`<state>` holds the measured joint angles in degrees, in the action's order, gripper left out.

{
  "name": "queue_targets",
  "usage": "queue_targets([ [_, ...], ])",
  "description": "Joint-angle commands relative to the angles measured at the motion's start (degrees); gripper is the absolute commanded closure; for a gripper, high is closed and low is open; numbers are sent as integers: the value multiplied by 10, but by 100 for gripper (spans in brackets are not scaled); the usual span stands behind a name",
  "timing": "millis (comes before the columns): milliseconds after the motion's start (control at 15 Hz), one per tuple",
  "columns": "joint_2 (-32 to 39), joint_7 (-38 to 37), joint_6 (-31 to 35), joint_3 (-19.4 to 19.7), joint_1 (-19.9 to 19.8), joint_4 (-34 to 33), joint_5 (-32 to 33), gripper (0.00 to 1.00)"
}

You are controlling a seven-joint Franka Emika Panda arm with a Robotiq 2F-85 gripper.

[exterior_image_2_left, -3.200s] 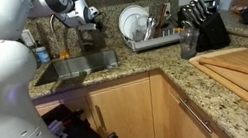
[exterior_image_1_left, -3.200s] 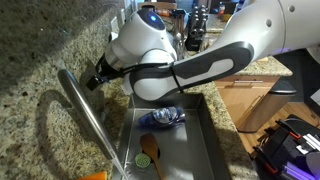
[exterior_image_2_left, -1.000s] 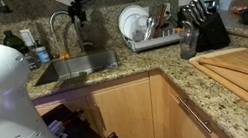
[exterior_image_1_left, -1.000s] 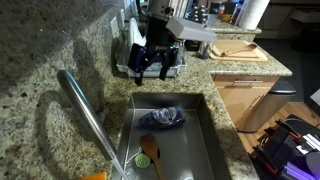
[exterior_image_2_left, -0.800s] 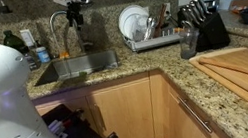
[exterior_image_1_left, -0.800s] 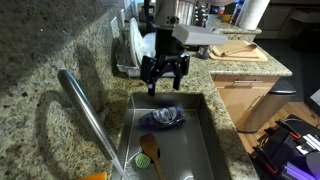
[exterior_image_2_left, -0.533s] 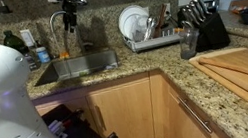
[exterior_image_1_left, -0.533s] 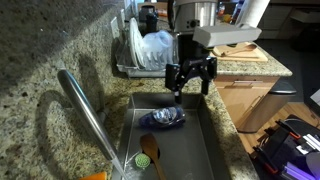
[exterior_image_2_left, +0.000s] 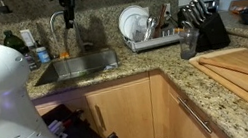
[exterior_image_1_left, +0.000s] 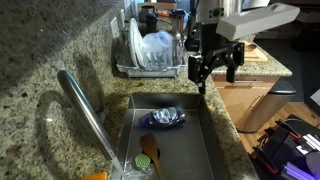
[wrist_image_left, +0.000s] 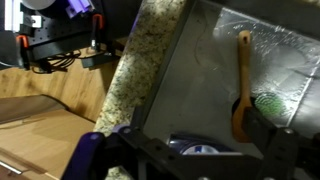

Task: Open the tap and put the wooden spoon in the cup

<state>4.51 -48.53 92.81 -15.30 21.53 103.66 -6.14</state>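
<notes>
Black two-fingered gripper (exterior_image_1_left: pixel 215 78) on my white arm hangs in the air over the speckled granite counter (exterior_image_1_left: pixel 40 60), at the right rim of the sink, its jaws spread wide with nothing between them.

Going from the left in an exterior view, the long, curved brushed-steel tap (exterior_image_1_left: pixel 88 118) slants down across the granite toward the near end of the rectangular stainless-steel sink (exterior_image_1_left: pixel 205 140). I cannot make out its lever.

Inside the basin, near the front, lies the light orange-brown wooden spoon (exterior_image_1_left: pixel 150 155), flat on the sink floor and well apart from the gripper. A small green scrubber (exterior_image_1_left: pixel 140 161) sits just beside it. My wrist view shows the same spoon (wrist_image_left: pixel 243 85) lying lengthwise on the wet steel, with the green scrubber against its lower right.

Further back in the basin rests a crumpled blue-and-white item (exterior_image_1_left: pixel 165 117); I cannot tell what it is.

Behind the sink stands a wire dish rack (exterior_image_1_left: pixel 150 55) holding white plates, just left of the gripper.
</notes>
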Motion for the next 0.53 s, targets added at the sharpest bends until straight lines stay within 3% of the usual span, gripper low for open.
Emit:
queue_targets([
  [0,-36,-26,-25,16,-26,59,91,0],
  [333,-146,-47,-73,46,-77,167,233,0],
  [467,-198,-76,-69,60,-107,205,233,0],
])
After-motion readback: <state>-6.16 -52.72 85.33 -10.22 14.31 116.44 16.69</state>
